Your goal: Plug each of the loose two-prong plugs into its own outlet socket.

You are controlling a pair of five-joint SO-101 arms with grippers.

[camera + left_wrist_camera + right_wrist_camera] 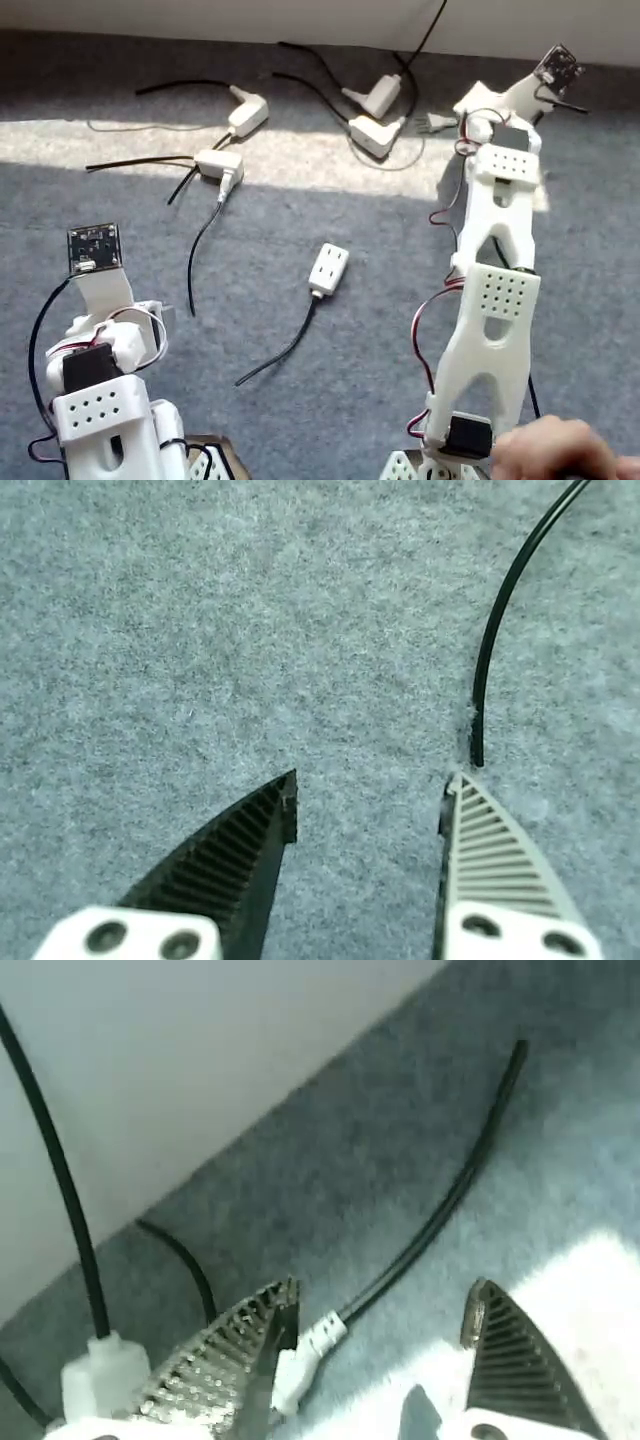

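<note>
Right wrist view: right gripper (380,1305) hanging wide open over the loose plug (300,1360)
Nothing is being held; the plug is lying on the carpet (560,1110) just beside one finger, between the two. The jaws should be centring across its white body, not the black cord (440,1210), before closing, then heading for the free outlet socket (328,268). Left gripper (370,785) is sitting open, empty.

The surface (400,300) is speckled grey. The outlet socket (328,268) is white on a black cord (280,352). The left arm (95,410) and right arm (497,300) are white, hole-dotted; the left claw (373,775) pairs black and white ribbed fingers (235,855).
</note>
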